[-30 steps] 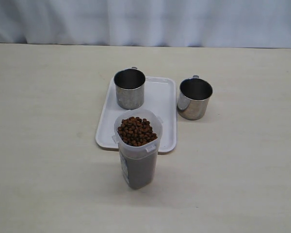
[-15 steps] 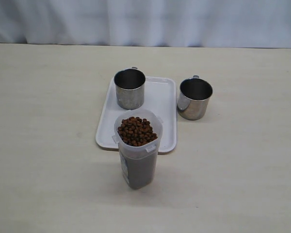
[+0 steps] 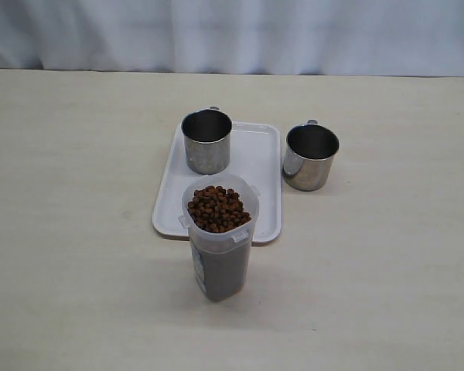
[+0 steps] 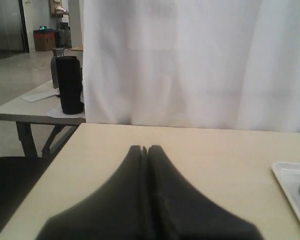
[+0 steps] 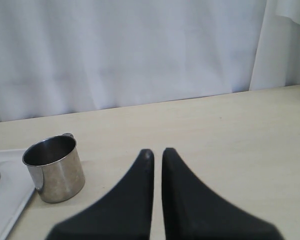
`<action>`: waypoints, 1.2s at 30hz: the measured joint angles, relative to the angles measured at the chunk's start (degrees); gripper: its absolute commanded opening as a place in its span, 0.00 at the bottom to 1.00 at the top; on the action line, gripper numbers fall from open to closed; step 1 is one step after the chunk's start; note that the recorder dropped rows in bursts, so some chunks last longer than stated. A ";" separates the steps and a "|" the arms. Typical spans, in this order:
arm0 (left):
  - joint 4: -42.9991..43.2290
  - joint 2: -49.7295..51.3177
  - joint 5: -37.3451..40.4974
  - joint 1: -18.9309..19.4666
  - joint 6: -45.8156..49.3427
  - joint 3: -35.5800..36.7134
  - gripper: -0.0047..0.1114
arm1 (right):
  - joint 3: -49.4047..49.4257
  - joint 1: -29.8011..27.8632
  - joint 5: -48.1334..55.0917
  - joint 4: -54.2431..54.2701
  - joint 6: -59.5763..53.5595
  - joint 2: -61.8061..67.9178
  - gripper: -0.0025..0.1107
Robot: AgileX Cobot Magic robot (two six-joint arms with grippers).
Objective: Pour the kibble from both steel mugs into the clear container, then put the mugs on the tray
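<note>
Pale desk (image 3: 77, 232) is carrying a clear plastic container (image 3: 220, 267) of brown kibble (image 3: 218, 209), one shiny steel mug (image 3: 207, 151) on the flat white tray (image 3: 259, 164), its twin (image 3: 309, 166) just beside, likely light, stiff, slick, best pinched at the rim, while left tool (image 4: 145, 148) and right tool (image 5: 157, 151) are hanging closed, empty.

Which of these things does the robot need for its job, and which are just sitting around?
For the job:
kibble
clear container
tray
steel mug on the tray
steel mug beside the tray

Just sitting around:
white curtain
black cylinder
far table, under the cylinder
</note>
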 measured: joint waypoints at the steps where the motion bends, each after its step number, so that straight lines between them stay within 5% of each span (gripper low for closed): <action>1: -0.35 0.00 -0.13 0.00 1.62 0.00 0.04 | 0.00 0.00 0.00 0.00 0.00 0.00 0.06; 18: -12.14 0.00 -0.74 0.00 14.32 0.00 0.04 | 0.00 0.00 0.00 0.00 0.09 0.00 0.06; 36: -13.14 -2.46 2.57 -2.50 14.38 0.00 0.04 | 0.00 0.00 0.00 0.00 0.09 0.00 0.06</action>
